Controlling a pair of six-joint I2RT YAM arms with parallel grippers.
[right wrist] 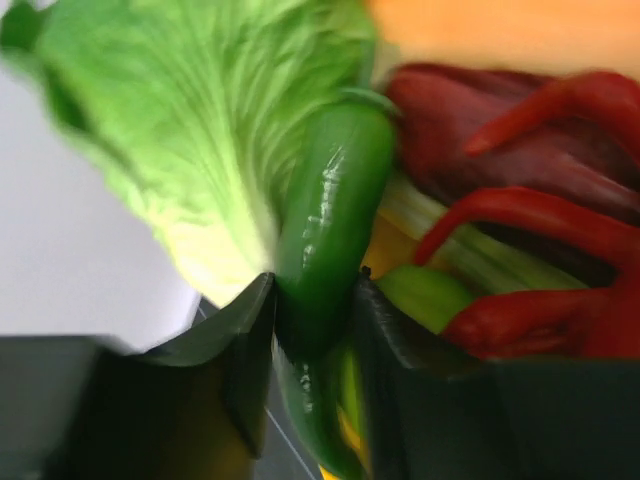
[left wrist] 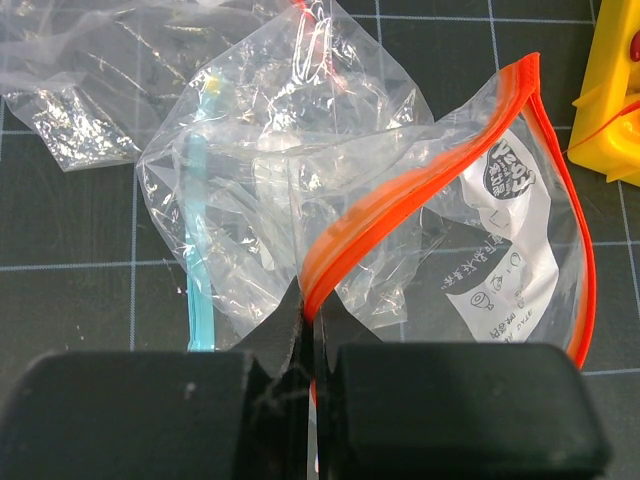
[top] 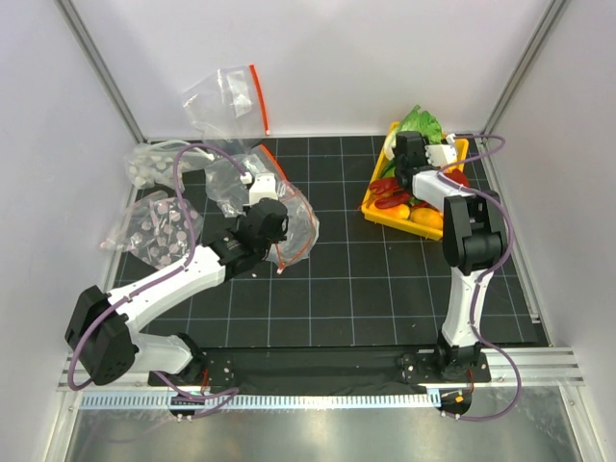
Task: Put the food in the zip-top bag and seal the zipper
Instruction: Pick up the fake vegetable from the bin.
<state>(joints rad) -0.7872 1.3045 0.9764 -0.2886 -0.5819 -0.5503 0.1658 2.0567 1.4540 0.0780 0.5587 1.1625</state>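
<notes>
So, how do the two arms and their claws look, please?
Both the left arm and the right arm have white links with bulky black joints, and a purple cable loops along each. The left claw and the right claw have thick, matte black fingers with tapered tips.

mat (top: 337, 289): spread before my two bases, under nearly everything.
zip-top bag (top: 294, 217): on the mat's left half, lying ahead of my left pincer (top: 274, 223) — one end of its zipper (left wrist: 400, 205) sits pinched between that pincer's fingers.
dotted pouches (top: 159, 231): at the mat's left edge, left of the zip-top bag.
empty clear bag: off the mat, behind the pouches.
tray (top: 372, 204): far right corner of the mat, well apart from the zip-top bag.
lettuce (top: 421, 123): at the tray's far end, overhanging its rim.
lobster (right wrist: 530, 240): in the tray, right of the lettuce in my right wrist view.
slim toy vegetable (right wrist: 330, 210): between lettuce and lobster — my right pincer (right wrist: 312, 320) has one finger either side of it.
</notes>
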